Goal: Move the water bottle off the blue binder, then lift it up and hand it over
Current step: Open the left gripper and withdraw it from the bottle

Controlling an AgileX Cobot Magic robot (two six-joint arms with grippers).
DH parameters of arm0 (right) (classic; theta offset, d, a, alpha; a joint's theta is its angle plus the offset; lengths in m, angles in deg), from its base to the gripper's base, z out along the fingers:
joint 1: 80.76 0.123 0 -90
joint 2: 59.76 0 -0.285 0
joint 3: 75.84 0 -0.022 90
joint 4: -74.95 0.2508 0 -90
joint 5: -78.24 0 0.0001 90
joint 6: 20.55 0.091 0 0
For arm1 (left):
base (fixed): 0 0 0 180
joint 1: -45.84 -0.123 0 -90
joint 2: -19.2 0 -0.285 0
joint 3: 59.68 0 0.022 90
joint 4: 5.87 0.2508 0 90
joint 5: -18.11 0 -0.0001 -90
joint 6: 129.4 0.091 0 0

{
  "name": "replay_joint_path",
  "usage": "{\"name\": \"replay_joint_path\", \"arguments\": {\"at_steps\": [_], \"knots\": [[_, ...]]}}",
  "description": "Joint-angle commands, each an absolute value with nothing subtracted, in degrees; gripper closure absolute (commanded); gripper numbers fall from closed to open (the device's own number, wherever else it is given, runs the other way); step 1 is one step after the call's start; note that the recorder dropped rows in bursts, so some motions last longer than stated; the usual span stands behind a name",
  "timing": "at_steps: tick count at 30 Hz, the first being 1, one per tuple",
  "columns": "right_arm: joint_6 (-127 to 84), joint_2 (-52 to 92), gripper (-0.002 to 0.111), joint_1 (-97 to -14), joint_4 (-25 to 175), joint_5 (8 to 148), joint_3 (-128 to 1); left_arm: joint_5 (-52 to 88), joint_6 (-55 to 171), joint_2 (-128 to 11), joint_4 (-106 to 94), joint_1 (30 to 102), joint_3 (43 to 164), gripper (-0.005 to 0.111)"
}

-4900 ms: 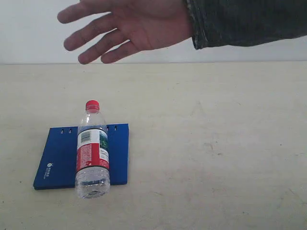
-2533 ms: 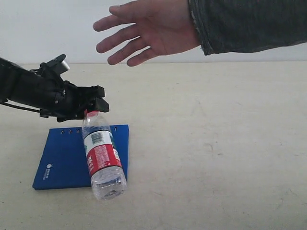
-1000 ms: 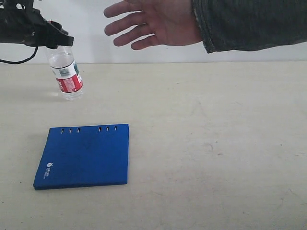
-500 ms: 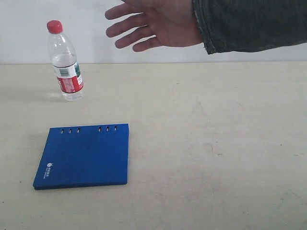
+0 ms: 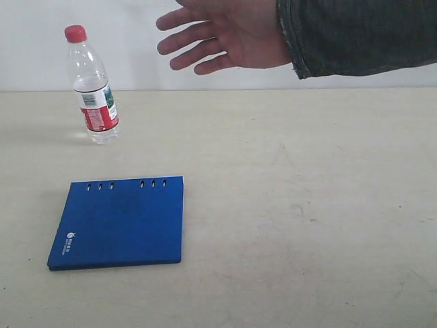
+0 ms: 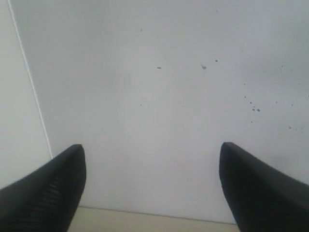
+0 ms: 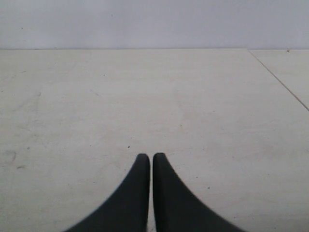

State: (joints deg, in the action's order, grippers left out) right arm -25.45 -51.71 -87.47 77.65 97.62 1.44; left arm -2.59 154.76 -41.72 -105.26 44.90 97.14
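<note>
The water bottle (image 5: 92, 85) stands upright on the table at the far left, red cap up, apart from the blue binder (image 5: 119, 222), which lies flat nearer the front with nothing on it. No gripper shows in the exterior view. In the left wrist view my left gripper (image 6: 152, 150) is open, its two dark fingers wide apart, facing a white wall with nothing between them. My right gripper (image 7: 151, 157) is shut, fingertips together above bare table, holding nothing.
A person's open hand (image 5: 225, 34) in a dark grey sleeve (image 5: 362, 34) reaches in from the upper right, palm facing the camera, above the back of the table. The beige table (image 5: 307, 205) runs back to a white wall.
Earlier my left gripper held the bottle by its neck at the far left. It let go and left the exterior view; the bottle stands alone. The hand shifted slightly right.
</note>
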Motion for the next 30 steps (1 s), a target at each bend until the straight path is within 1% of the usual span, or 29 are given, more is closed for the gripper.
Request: {"name": "replay_joint_path", "arguments": {"at_steps": [1, 5, 7, 11, 12, 14, 16, 18, 21, 23, 30], "knots": [[-27.6, -51.6, 0.109, -87.6, 75.0, 96.5, 1.4, -3.1, 155.2, -34.0, -105.8, 45.0, 92.9, 0.036], [-28.1, -51.6, 0.109, -87.6, 75.8, 93.6, 1.4, -3.1, 155.2, -29.7, -105.8, 45.0, 89.7, 0.036], [-27.0, -51.6, 0.109, -87.6, 81.4, 90.3, 1.4, -3.1, 155.2, -27.9, -105.8, 45.0, 87.6, 0.036], [-12.9, -51.6, 0.109, -87.6, 111.9, 82.6, 1.4, -3.1, 154.4, -25.5, -105.8, 45.0, 80.6, 0.036], [-8.9, -51.6, 0.109, -87.6, 120.2, 82.8, 1.4, -3.1, 153.5, -25.3, -105.8, 45.0, 78.3, 0.036], [-4.9, -51.6, 0.109, -87.6, 130.2, 86.4, 1.4, -3.1, 150.3, -25.4, -105.8, 45.0, 73.7, 0.039], [-4.4, -51.6, 0.109, -87.6, 132.9, 90.5, 1.4, -1.7, 144.9, -25.4, -105.8, 45.0, 69.7, 0.047], [-3.3, -51.6, 0.109, -87.6, 134.3, 95.9, 1.4, 2.8, 140.2, -25.4, -105.8, 45.0, 66.2, 0.056], [-0.6, -51.6, 0.109, -87.6, 136.1, 104.8, 1.4, 10.9, 139.1, -25.4, -105.8, 45.0, 63.1, 0.066], [-0.6, -51.6, 0.109, -87.6, 135.8, 108.5, 1.4, 13.9, 140.2, -25.4, -105.8, 45.0, 61.8, 0.073], [-1.1, -51.6, 0.109, -87.6, 137.2, 105.9, 1.4, 14.9, 143.2, -25.9, -105.8, 45.0, 60.7, 0.093]]}}
